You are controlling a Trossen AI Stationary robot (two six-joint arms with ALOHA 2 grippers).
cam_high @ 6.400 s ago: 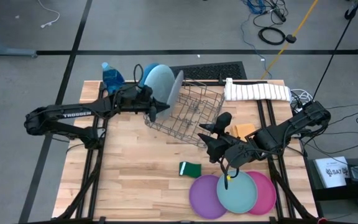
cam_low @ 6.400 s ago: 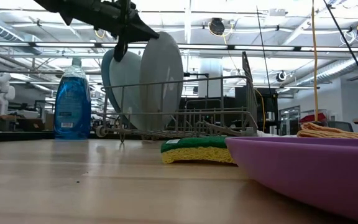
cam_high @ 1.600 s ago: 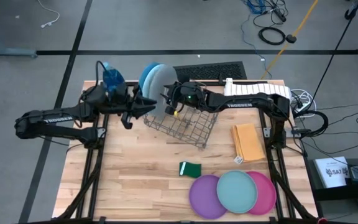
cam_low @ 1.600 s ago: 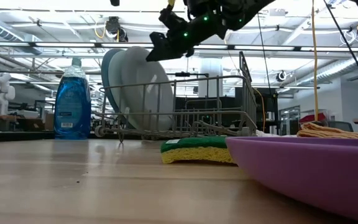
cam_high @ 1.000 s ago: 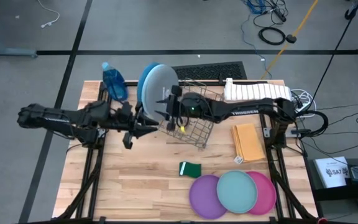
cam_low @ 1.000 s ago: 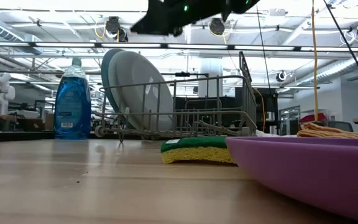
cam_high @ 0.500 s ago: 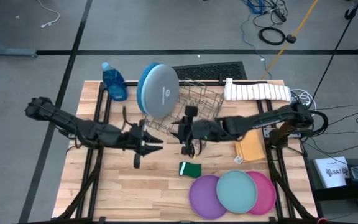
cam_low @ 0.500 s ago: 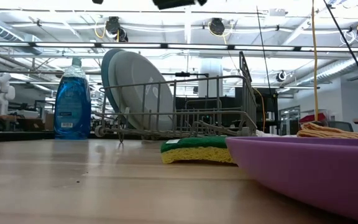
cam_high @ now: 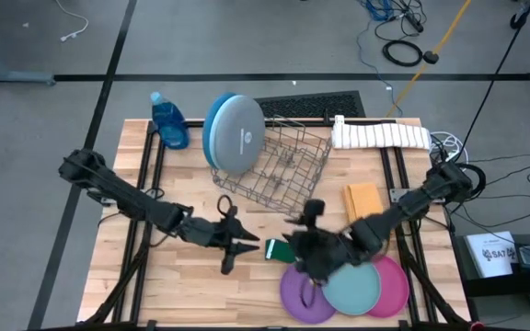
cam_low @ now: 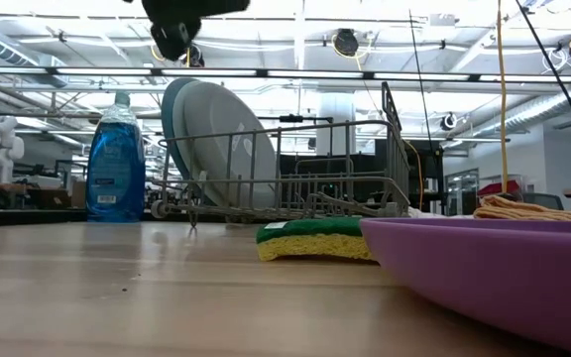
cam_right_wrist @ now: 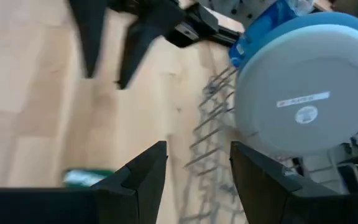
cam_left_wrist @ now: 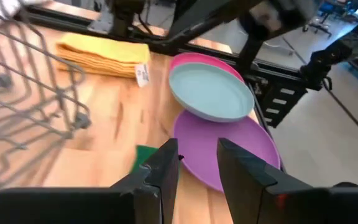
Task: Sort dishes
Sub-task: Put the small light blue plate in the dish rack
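The large pale-blue plate (cam_high: 239, 136) stands on edge in the grey wire rack (cam_high: 279, 170), leaning back against the deep-blue plate (cam_high: 212, 129) behind it. The teal plate (cam_high: 355, 285) lies overlapping the purple plate (cam_high: 294, 294) and the pink plate (cam_high: 396, 280) on the table near its near-right corner. My left gripper (cam_high: 236, 250) hovers open left of the green sponge (cam_high: 279, 248). My right gripper (cam_high: 300, 241) hovers open just right of the sponge, above the purple plate's far edge. The left wrist view shows the purple (cam_left_wrist: 229, 149), teal (cam_left_wrist: 210, 93) and pink (cam_left_wrist: 207, 61) plates ahead.
A blue soap bottle (cam_high: 168, 119) stands at the far-left corner. A white towel (cam_high: 380, 134) lies at the far right, a yellow cloth (cam_high: 362, 198) right of the rack. Bare wood stretches over the near-left part of the table (cam_high: 155, 285).
Both arms have swung away from the rack toward the table's near edge. My right gripper has left the pale-blue plate and come down beside the sponge and purple plate. My left gripper has travelled nearer, to the sponge's left. The two large plates stay leaning in the rack.
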